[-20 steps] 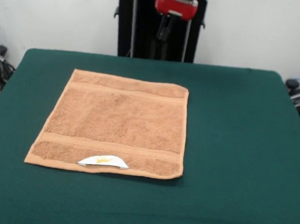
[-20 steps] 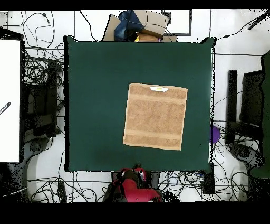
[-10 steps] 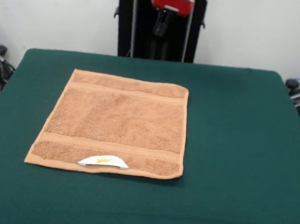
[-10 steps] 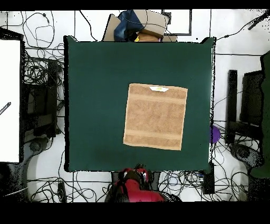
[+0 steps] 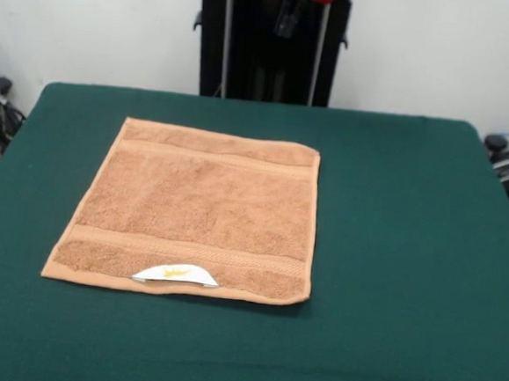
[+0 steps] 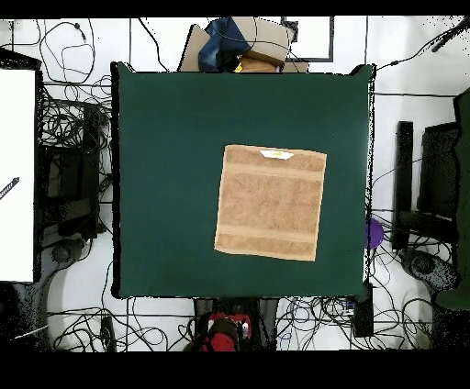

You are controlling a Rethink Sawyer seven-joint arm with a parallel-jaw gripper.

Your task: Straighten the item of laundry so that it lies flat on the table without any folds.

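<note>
Towel (image 5: 196, 211) lies spread flat on the table (image 5: 408, 256), left of centre in front view, all four edges out, no folds visible; white label (image 5: 176, 274) at its lower edge. Since 1 s ago the gripper (image 5: 296, 4) has pulled up toward top edge of frame, well apart from towel; towel itself hasn't shifted. Jaws: closed. Judgement: task looks done, arm retreating.
</note>
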